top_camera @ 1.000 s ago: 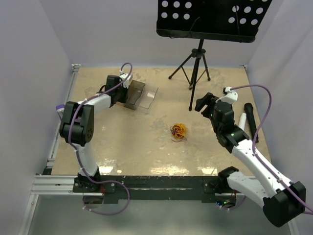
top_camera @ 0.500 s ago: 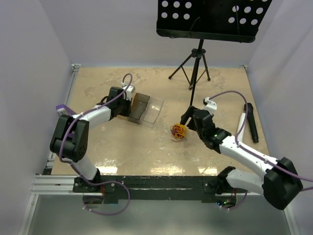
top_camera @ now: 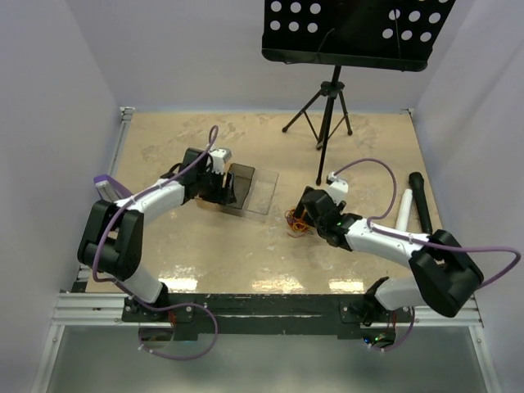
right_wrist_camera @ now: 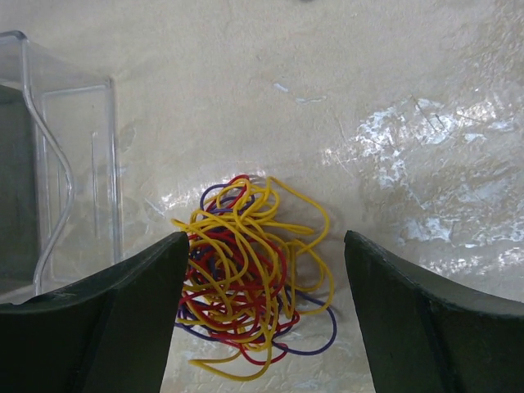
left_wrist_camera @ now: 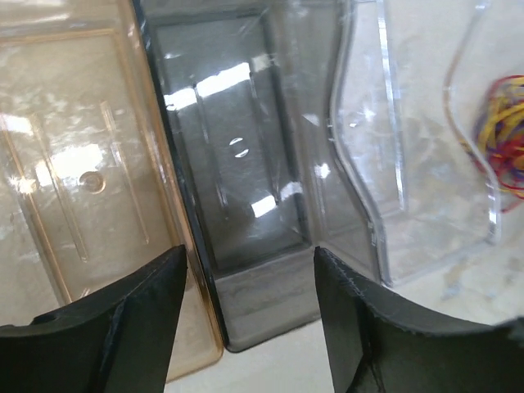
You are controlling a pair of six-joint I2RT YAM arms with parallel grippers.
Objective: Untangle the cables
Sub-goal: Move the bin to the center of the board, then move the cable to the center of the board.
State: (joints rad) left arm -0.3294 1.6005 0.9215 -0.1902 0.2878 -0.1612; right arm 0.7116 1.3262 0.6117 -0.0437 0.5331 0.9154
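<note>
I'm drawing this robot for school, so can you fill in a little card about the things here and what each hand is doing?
Cables: one tangled bunch of yellow, red and purple wires
Right hand: open, a finger either side of the cables, not gripping
Left hand: open, fingers astride the near end of the dark tray
Trays: amber tray, dark tray, clear tray, side by side
Also there: music stand, black microphone, white tube

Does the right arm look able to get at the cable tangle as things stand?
Probably yes: the right hand hangs open right over the cables, with nothing between them; the clear tray stands off to one side.
</note>
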